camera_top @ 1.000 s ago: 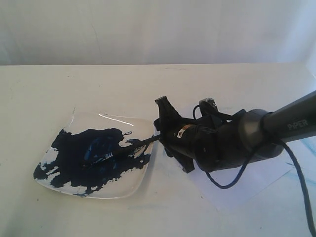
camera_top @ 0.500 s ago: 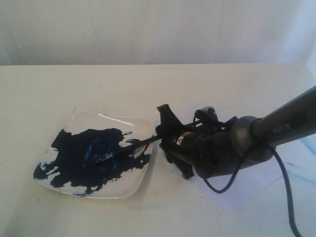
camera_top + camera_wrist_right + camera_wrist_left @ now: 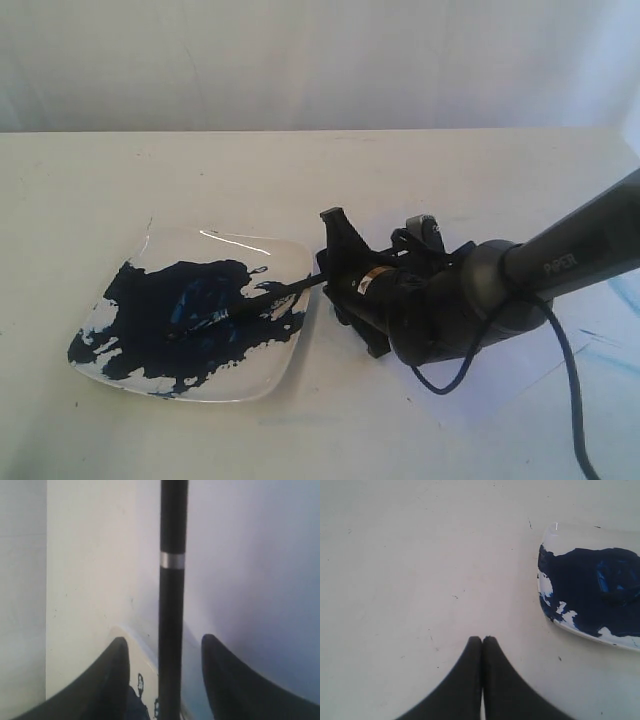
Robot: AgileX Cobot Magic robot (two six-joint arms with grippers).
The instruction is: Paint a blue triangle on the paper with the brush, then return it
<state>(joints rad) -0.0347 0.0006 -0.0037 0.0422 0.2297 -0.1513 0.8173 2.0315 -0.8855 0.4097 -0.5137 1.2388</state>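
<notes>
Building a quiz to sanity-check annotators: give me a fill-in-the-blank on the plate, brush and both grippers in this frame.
1. The paint smeared over the plate is dark ____.
2. The brush lies with its tip on the plate, and its handle runs ____ the fingertips of the right gripper.
3. The right gripper's jaws stand ____, with a gap on each side of the handle.
4. The left gripper is ____, over the table beside the plate.

Missing words: blue; between; open; shut.

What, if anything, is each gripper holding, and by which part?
Nothing is held. The brush lies between the open fingers of the right gripper, touching neither; the left gripper is shut and empty.
</notes>
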